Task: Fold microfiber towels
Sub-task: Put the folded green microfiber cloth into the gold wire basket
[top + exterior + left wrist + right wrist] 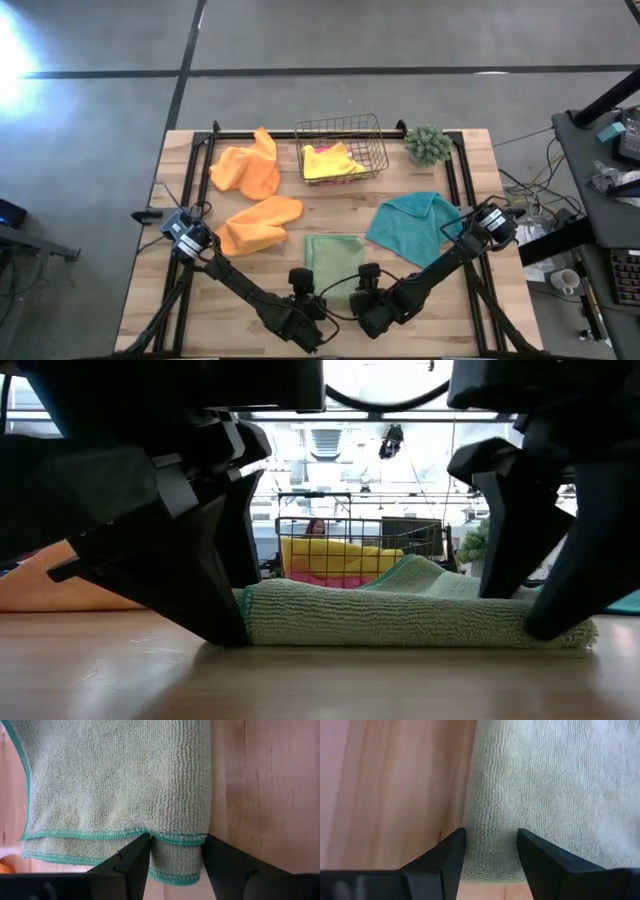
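Left gripper: your fingers straddle the near left corner of the folded light green towel, part open around its hemmed edges. Right gripper: fingers astride the towel's near right corner, not yet gripping it. Towel location: flat on the wooden table, front centre. Also listed: 2 orange towels, 1 teal towel, 1 wire basket holding a yellow towel.

Grey concrete floor crossed by dark seams, bright glare at one corner. Pale wooden plank surface on black frame. Cluttered dark side desk alongside. Bright windows far behind.
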